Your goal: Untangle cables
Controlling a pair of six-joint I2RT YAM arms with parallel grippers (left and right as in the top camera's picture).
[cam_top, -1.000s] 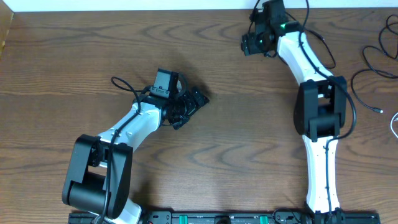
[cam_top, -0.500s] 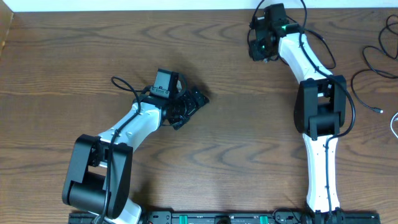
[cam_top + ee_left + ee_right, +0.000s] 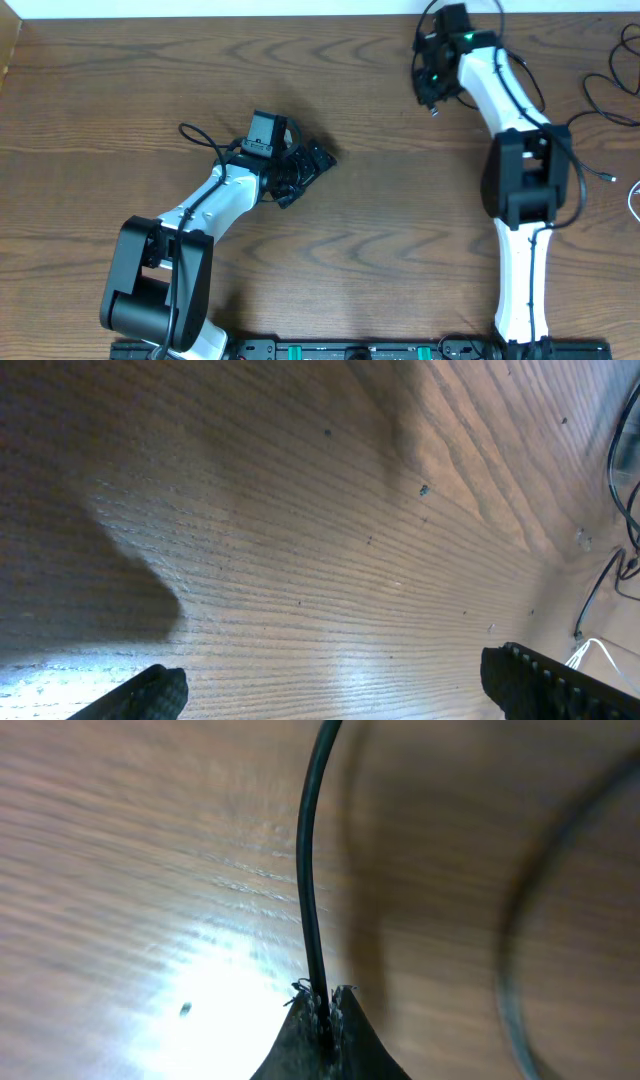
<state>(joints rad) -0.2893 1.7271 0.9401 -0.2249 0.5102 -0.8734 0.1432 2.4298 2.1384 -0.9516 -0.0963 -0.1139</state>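
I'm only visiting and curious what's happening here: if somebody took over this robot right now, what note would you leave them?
Left gripper: open, empty, low over the table.
Right gripper: shut on a thin black cable, near the far edge.
Other cables: black loops and a white one lie at the right edge, untouched.
Done: one cable gripped.
Left: draw it clear and separate the rest. What it is tangled with cannot be told.
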